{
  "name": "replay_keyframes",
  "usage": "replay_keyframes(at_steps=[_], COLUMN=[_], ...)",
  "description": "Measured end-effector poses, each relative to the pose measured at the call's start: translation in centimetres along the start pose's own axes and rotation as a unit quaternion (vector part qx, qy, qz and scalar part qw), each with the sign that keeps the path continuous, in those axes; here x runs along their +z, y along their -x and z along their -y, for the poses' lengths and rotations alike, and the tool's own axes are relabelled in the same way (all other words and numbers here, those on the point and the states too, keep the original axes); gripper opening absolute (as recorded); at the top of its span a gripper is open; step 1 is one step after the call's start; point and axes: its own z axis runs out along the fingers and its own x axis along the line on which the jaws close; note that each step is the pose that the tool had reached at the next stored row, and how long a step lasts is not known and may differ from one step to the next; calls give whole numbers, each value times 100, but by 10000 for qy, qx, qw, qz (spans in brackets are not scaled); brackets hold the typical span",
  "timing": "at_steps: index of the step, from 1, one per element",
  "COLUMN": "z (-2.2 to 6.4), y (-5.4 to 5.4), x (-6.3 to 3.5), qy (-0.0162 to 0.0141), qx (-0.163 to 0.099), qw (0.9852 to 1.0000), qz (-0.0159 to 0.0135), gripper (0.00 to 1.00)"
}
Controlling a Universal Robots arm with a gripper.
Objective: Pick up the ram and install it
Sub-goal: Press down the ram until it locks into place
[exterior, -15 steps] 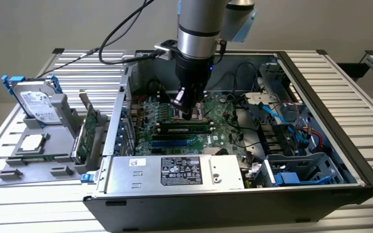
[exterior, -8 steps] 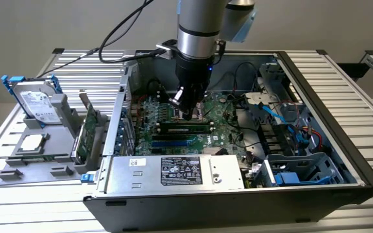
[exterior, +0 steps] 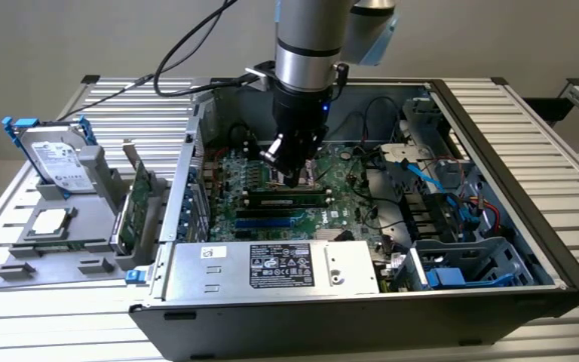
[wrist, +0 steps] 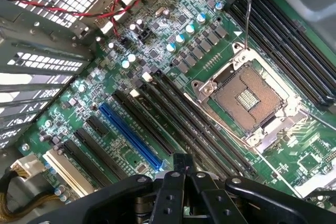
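Observation:
My gripper point(exterior: 289, 173) hangs inside the open computer case point(exterior: 516, 162), low over the motherboard. Its black fingers point(wrist: 167, 192) meet at a point point(wrist: 181, 165), shut, with nothing visible between them. A long narrow green stick with dark chips, the ram point(exterior: 287, 200), lies along the black memory slots just in front of the fingertips in the exterior view. How deep it sits in its slot I cannot tell. In the wrist view the fingertips hover over the black slots point(wrist: 202, 127) beside the open processor socket point(wrist: 251, 97).
A blue expansion slot point(wrist: 128, 132) runs parallel to the memory slots. The power supply point(exterior: 269, 264) fills the case's near side, with cables and drive bays point(exterior: 451, 211) at the exterior view's right. Outside, a grey holder carries a hard drive point(exterior: 56, 158) and an upright green expansion card point(exterior: 141, 202).

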Motion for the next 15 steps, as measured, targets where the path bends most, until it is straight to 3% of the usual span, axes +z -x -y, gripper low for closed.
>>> replay_keyframes(at_steps=[7,15], z=[0,0], y=[1,1], x=[5,13], qy=[-19,-40], qx=[418,901], qw=[9991,9959], qz=[2,9], gripper=[11,11])
